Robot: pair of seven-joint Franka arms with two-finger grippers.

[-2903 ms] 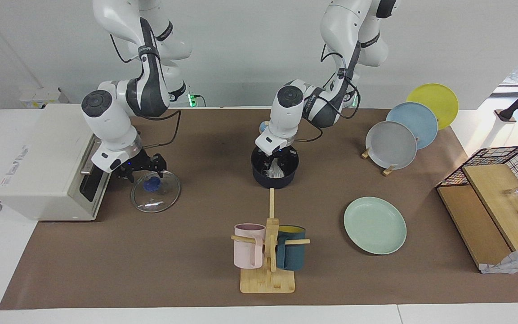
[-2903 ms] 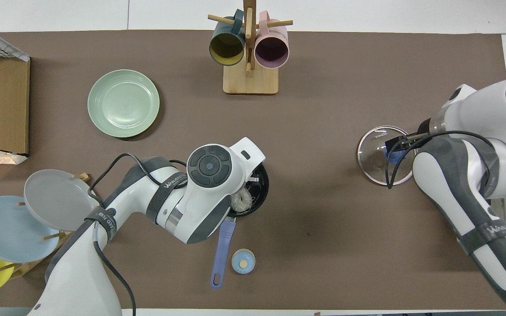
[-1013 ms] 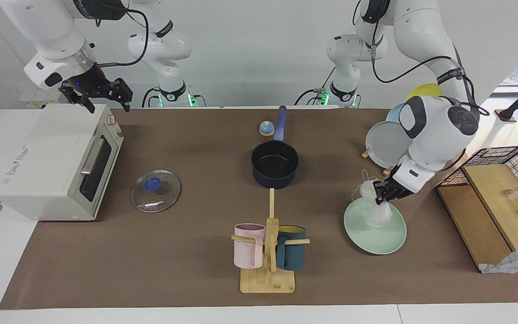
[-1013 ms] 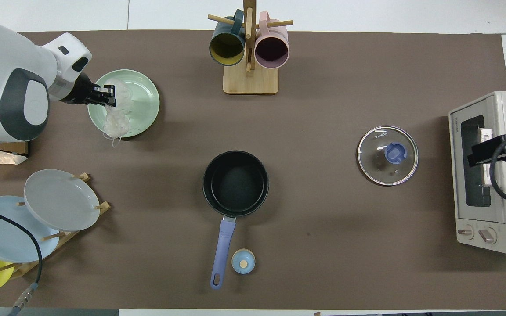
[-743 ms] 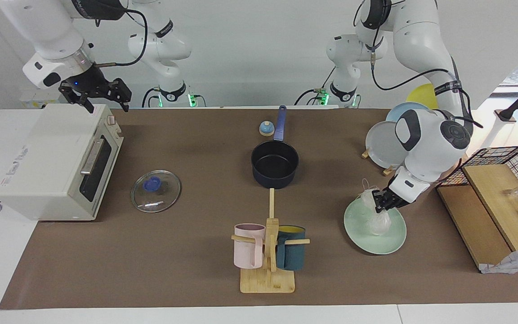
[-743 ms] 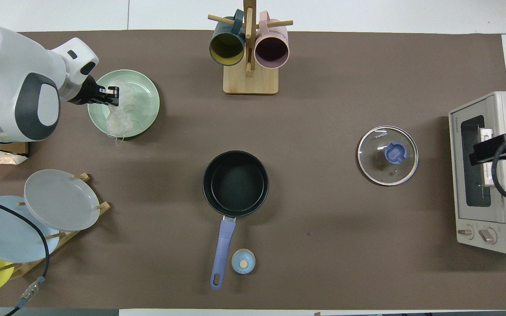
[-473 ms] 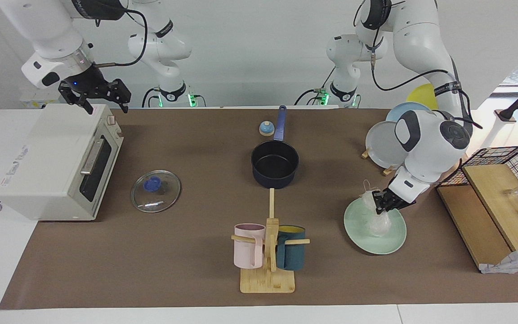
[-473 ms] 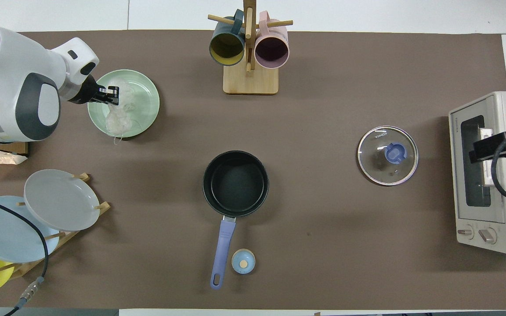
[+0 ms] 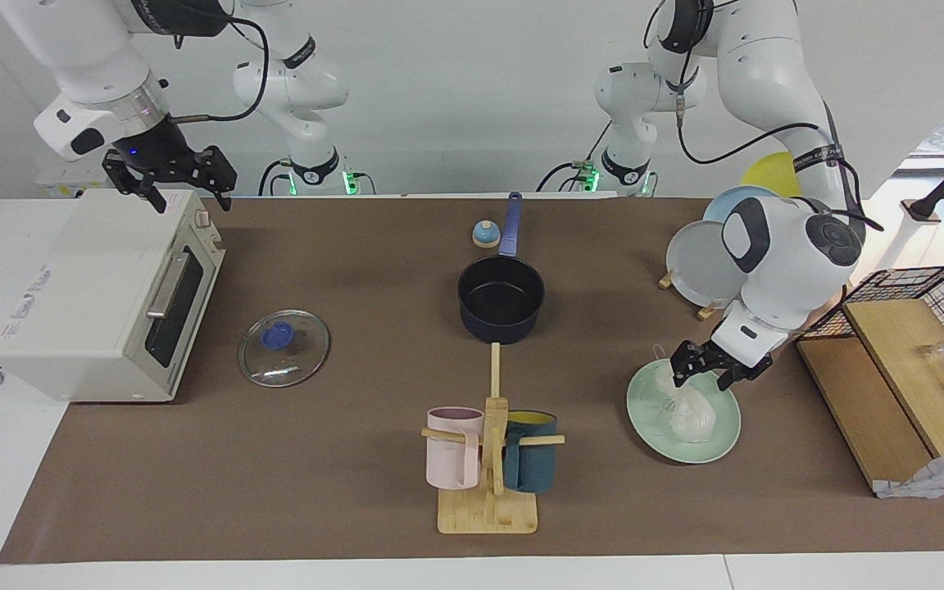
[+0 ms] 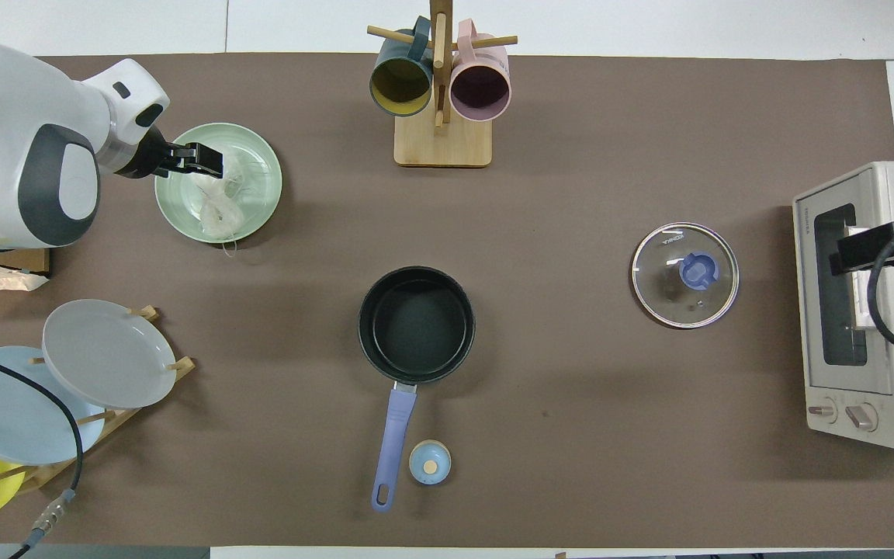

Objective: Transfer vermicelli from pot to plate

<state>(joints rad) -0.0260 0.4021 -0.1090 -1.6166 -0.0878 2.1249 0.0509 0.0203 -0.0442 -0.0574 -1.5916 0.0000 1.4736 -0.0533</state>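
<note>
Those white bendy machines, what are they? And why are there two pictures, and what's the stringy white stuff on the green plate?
They are two robot arms. Each ends in a two-finger pincher called an end effector. One picture looks at the robots from across the table. The other looks down from above them, so everything appears turned around.

The stringy stuff is the vermicelli, thin noodles. It lies on the plate. The left end effector hovers open just over it, holding nothing. The pot in the middle is empty, and its glass lid lies on the table. The right end effector waits open above the toaster oven.
</note>
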